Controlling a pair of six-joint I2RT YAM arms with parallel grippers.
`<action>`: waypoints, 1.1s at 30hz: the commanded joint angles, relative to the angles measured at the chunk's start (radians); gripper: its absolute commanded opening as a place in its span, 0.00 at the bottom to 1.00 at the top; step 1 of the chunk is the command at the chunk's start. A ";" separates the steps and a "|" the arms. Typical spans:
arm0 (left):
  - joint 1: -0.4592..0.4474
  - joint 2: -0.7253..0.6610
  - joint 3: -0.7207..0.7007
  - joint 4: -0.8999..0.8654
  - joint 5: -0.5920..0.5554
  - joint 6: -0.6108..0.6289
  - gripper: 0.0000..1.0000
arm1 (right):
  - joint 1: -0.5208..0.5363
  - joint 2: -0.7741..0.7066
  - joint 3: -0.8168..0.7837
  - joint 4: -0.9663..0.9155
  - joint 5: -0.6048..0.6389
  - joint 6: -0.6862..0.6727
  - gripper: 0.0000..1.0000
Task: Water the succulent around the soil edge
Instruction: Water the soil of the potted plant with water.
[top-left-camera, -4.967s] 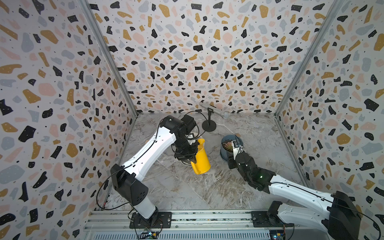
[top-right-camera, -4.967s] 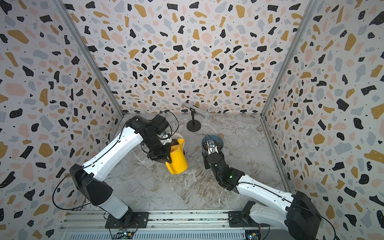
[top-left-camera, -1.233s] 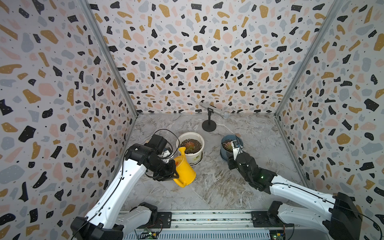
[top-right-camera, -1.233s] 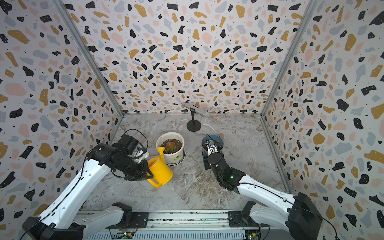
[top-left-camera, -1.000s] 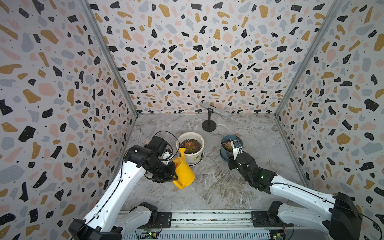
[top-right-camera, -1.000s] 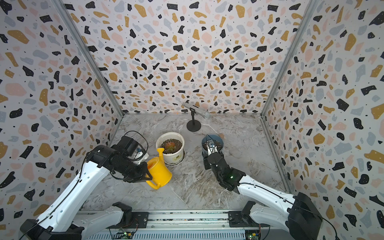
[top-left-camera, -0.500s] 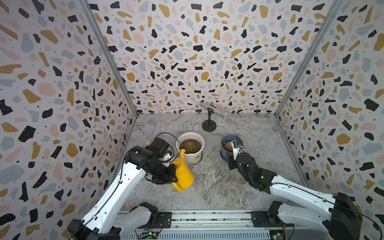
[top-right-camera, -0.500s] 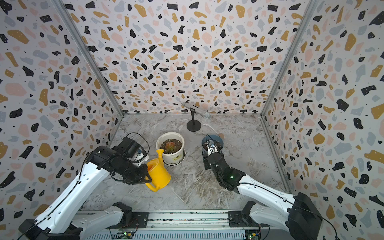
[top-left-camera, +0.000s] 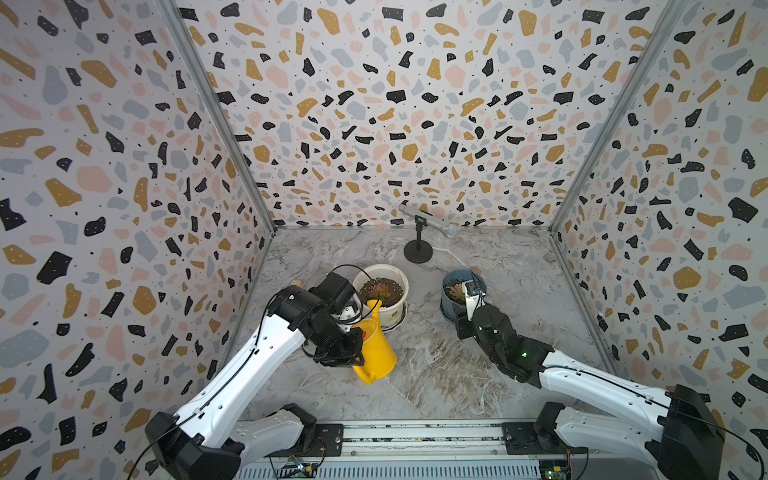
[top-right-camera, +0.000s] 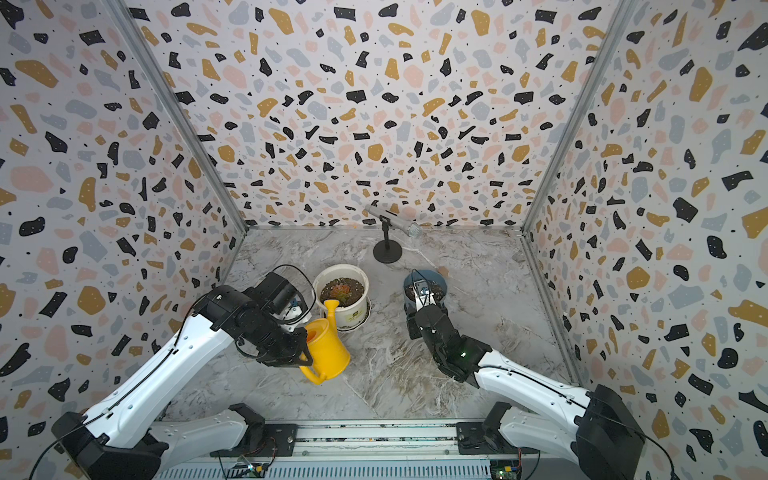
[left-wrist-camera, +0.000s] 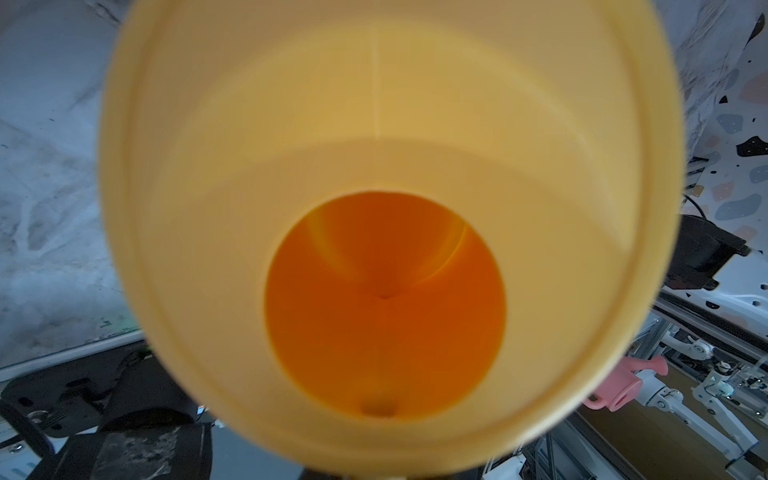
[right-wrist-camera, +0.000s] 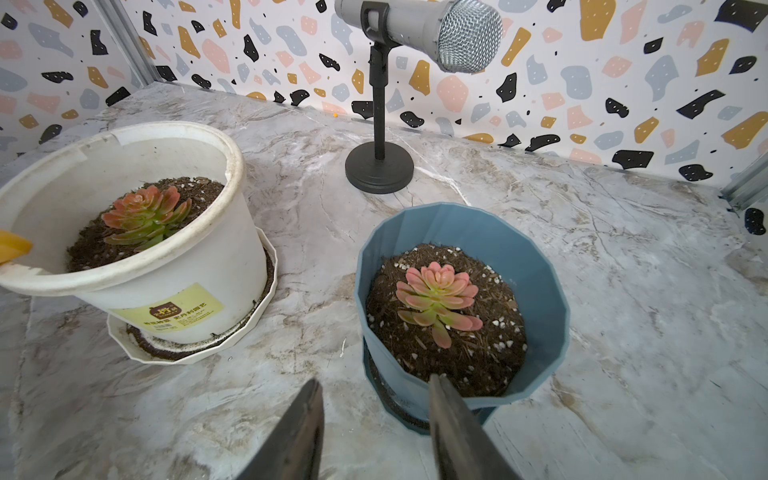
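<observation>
The succulent (right-wrist-camera: 436, 299), a pinkish-green rosette, grows in the blue-grey pot (right-wrist-camera: 540, 266). Its soil edge (right-wrist-camera: 498, 332) is dark and flecked with white grit. My right gripper (right-wrist-camera: 374, 380) is open and hovers at the pot's near rim, clear of the wall. In both top views that gripper (top-left-camera: 471, 291) (top-right-camera: 422, 291) covers part of the plant. My left gripper (top-left-camera: 358, 360) is shut on the handle of a yellow watering can (top-left-camera: 378, 347) (top-right-camera: 328, 345). The can is upright, with its spout beside the white pot. It fills the left wrist view (left-wrist-camera: 374, 166).
A wider white pot (top-left-camera: 392, 318) (right-wrist-camera: 199, 266) with a similar rosette stands on a saucer left of the blue-grey pot. A microphone on a small black stand (top-left-camera: 417, 245) (right-wrist-camera: 415, 25) sits behind both pots. Terrazzo walls enclose the marble floor on three sides.
Over five seconds my left arm drew the can back from between the pots to the white pot's front left. In the last half second the can moved a little to the right. The right arm stayed put.
</observation>
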 joint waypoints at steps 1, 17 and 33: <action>-0.030 0.021 0.038 -0.027 0.012 -0.020 0.00 | -0.001 -0.023 0.003 -0.008 0.007 -0.013 0.46; -0.089 0.165 0.141 0.002 0.004 -0.039 0.00 | -0.002 -0.024 0.003 -0.008 0.013 -0.014 0.46; -0.090 0.230 0.304 -0.030 -0.113 -0.013 0.00 | -0.002 -0.047 -0.015 0.007 0.027 -0.019 0.48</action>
